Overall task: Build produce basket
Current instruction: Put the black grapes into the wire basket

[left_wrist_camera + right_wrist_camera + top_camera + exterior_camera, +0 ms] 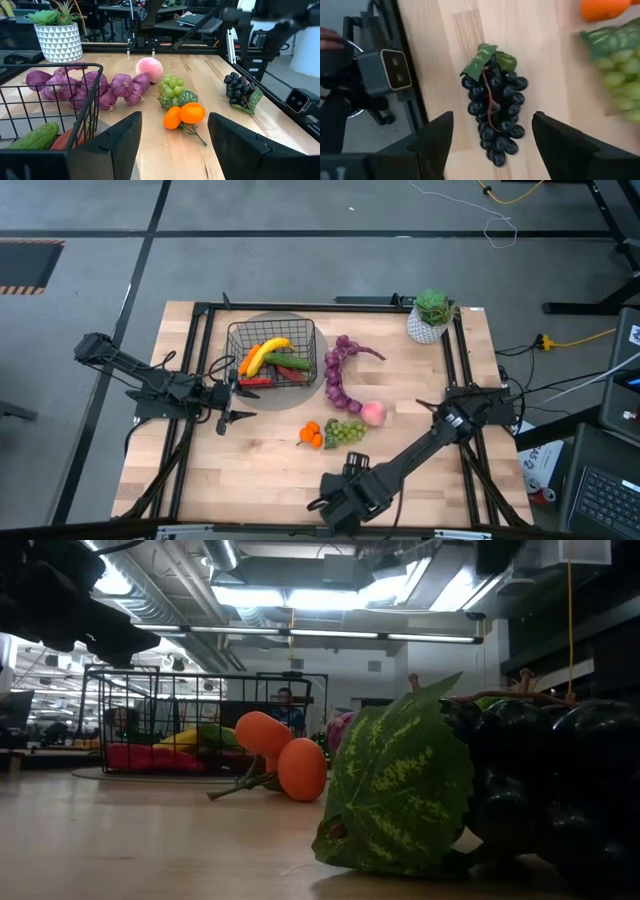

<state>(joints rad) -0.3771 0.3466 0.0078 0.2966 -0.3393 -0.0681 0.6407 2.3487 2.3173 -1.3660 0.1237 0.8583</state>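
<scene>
Dark grapes (493, 117): right up close in the low view, a leaf in front of them, lying on the worktop (250, 465) at its near edge; in the right wrist view the bunch sits between the two fingers, untouched.
Right pincer (338, 502): hanging over those dark grapes with its fingers spread wide, gripping nothing.
Left pincer (232, 404): released and empty, fingers parted, just beside the near left corner of the basket and facing across the worktop.
Basket (272, 352): black wire, on a round grey mat toward the far left of the worktop.
Inside the basket: a yellow banana (266, 352) on top, a green cucumber (288, 362) beside it, red chillies (256, 380) along the near wall, and something orange at the left wall that I can't make out.
Purple bulbs (338, 370): a curved string just right of the basket, outside it.
Peach (373, 413): pink, at the near end of the bulb string.
Green grapes (346, 431): just beside the peach, on the near side.
Orange pieces (313, 434): three on a stem, touching the green grapes on their left.
Potted plant (431, 316): white pot, far right corner.
Background: a person seated beyond the basket in the low view.
</scene>
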